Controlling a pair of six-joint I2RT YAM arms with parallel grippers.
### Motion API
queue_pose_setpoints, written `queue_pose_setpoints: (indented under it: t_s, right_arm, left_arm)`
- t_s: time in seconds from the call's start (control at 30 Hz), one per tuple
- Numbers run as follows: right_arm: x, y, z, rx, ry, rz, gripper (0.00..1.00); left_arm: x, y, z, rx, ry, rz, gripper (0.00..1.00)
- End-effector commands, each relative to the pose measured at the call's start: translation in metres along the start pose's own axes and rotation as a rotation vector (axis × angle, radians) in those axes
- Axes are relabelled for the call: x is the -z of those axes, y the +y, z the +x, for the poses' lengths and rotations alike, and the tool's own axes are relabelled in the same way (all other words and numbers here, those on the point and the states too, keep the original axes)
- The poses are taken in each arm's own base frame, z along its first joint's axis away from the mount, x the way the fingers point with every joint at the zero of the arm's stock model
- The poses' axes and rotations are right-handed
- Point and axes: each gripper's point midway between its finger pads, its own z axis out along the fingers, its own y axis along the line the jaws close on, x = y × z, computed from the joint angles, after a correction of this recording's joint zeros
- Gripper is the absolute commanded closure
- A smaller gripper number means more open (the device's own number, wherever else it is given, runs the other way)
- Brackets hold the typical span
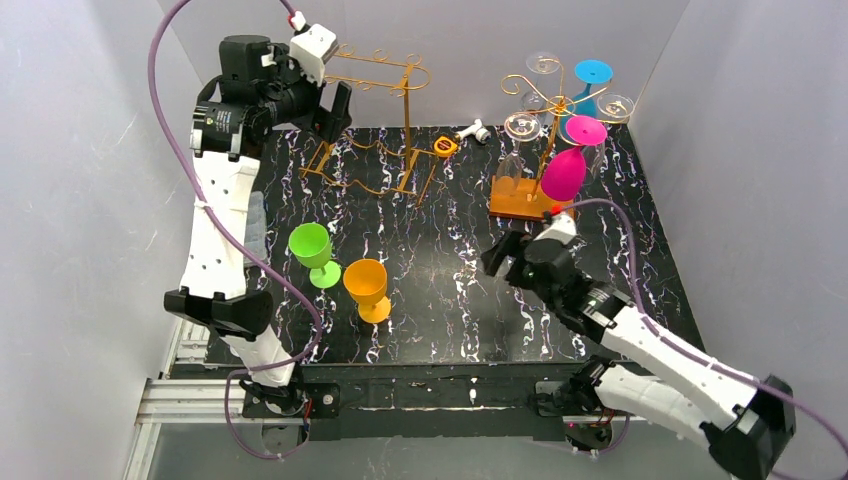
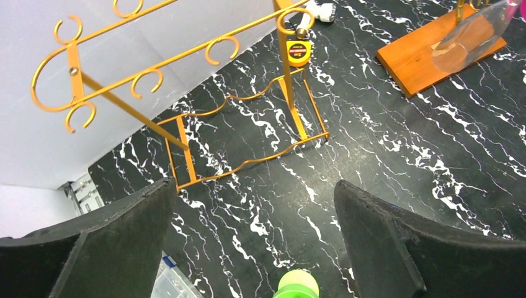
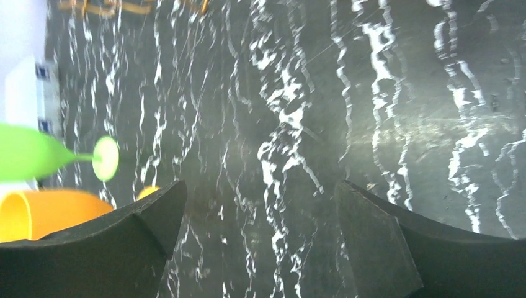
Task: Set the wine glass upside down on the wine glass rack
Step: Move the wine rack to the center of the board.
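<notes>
pink glass (image 1: 563,172) hangs bowl-down on the right rack (image 1: 545,97), looks placed. right fingers (image 3: 142,217) spread wide, empty, near its wooden base. left fingers (image 2: 124,223) spread, empty, by the gold rack (image 1: 375,80). green glass (image 1: 311,247) and orange glass (image 1: 366,283) upright on the surface (image 1: 450,300), probably left to hang

Black marbled table (image 1: 440,270): green wine glass (image 1: 312,252) upright front-left, orange wine glass (image 1: 366,288) just beside it, nearer. Gold wire rack (image 1: 375,130) back-left. Yellow tape measure (image 1: 445,146) and small white object (image 1: 473,131) along back edge. Wooden rack base (image 1: 520,203) back-right.
</notes>
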Motion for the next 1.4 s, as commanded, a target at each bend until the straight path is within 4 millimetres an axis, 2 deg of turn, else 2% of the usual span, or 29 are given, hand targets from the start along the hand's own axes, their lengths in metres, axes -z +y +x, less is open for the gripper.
queue_pose_setpoints:
  t_s: [0.0, 0.07, 0.17, 0.2, 0.23, 0.27, 0.3, 0.33, 0.37, 0.43, 0.57, 0.67, 0.83, 0.93, 0.97, 1.03, 1.07, 1.17, 1.27, 1.37]
  right_arm:
    - [0.015, 0.056, 0.003, 0.167, -0.05, -0.02, 0.02]
    - [0.023, 0.105, 0.018, 0.327, -0.043, -0.073, 0.02]
    - [0.022, 0.174, 0.014, 0.534, -0.047, -0.121, 0.02]
    - [0.025, 0.209, -0.002, 0.55, -0.064, -0.158, 0.01]
    - [0.025, 0.232, -0.012, 0.572, -0.076, -0.178, 0.02]
    - [0.023, 0.25, -0.022, 0.601, -0.086, -0.19, 0.02]
    - [0.016, 0.269, -0.028, 0.623, -0.083, -0.207, 0.02]
    - [0.015, 0.286, -0.044, 0.615, -0.09, -0.241, 0.02]
    - [0.006, 0.301, -0.051, 0.614, -0.071, -0.276, 0.02]
    - [-0.008, 0.322, -0.078, 0.56, -0.031, -0.359, 0.02]
    - [-0.051, 0.327, -0.135, 0.41, -0.007, -0.429, 0.02]
    - [-0.076, 0.321, -0.159, 0.315, -0.023, -0.45, 0.02]
    - [-0.099, 0.317, -0.17, 0.236, -0.043, -0.482, 0.01]
    - [-0.102, 0.319, -0.175, 0.218, -0.058, -0.499, 0.01]
    - [-0.102, 0.321, -0.176, 0.215, -0.064, -0.506, 0.02]
    - [-0.101, 0.323, -0.177, 0.209, -0.064, -0.516, 0.02]
    - [-0.099, 0.323, -0.176, 0.205, -0.062, -0.524, 0.02]
    - [-0.093, 0.321, -0.173, 0.195, -0.055, -0.537, 0.01]
    - [-0.086, 0.313, -0.167, 0.191, -0.053, -0.543, 0.02]
    - [-0.073, 0.306, -0.166, 0.189, -0.062, -0.552, 0.07]
  left_arm:
    - [0.017, 0.014, 0.0, 0.056, -0.004, -0.041, 0.02]
    - [0.021, 0.023, 0.002, 0.085, -0.005, -0.06, 0.02]
    - [0.027, 0.038, 0.004, 0.146, -0.012, -0.086, 0.02]
    - [0.028, 0.044, 0.005, 0.173, -0.014, -0.094, 0.02]
    - [0.029, 0.051, 0.007, 0.197, -0.015, -0.101, 0.02]
    - [0.029, 0.054, 0.007, 0.212, -0.017, -0.102, 0.02]
    - [0.032, 0.066, 0.013, 0.231, -0.007, -0.126, 0.02]
    - [0.033, 0.07, 0.016, 0.229, -0.003, -0.132, 0.02]
    - [0.033, 0.075, 0.02, 0.226, 0.004, -0.141, 0.02]
    - [0.031, 0.082, 0.028, 0.216, 0.019, -0.154, 0.02]
    - [0.019, 0.095, 0.047, 0.165, 0.034, -0.157, 0.02]
    - [0.005, 0.1, 0.048, 0.053, -0.022, -0.142, 0.02]
    - [-0.016, 0.087, 0.024, -0.181, -0.137, -0.046, 0.02]
    - [-0.028, 0.081, 0.012, -0.408, -0.196, -0.041, 0.02]
    - [-0.037, 0.068, 0.005, -0.488, -0.225, -0.026, 0.02]
    - [-0.048, 0.062, 0.0, -0.626, -0.263, -0.039, 0.02]
    - [-0.055, 0.058, 0.003, -0.675, -0.265, -0.033, 0.02]
    - [-0.071, 0.057, 0.002, -0.778, -0.277, -0.039, 0.02]
    - [-0.082, 0.064, -0.008, -0.818, -0.307, -0.087, 0.05]
    - [-0.091, 0.064, -0.016, -0.869, -0.347, -0.113, 0.08]
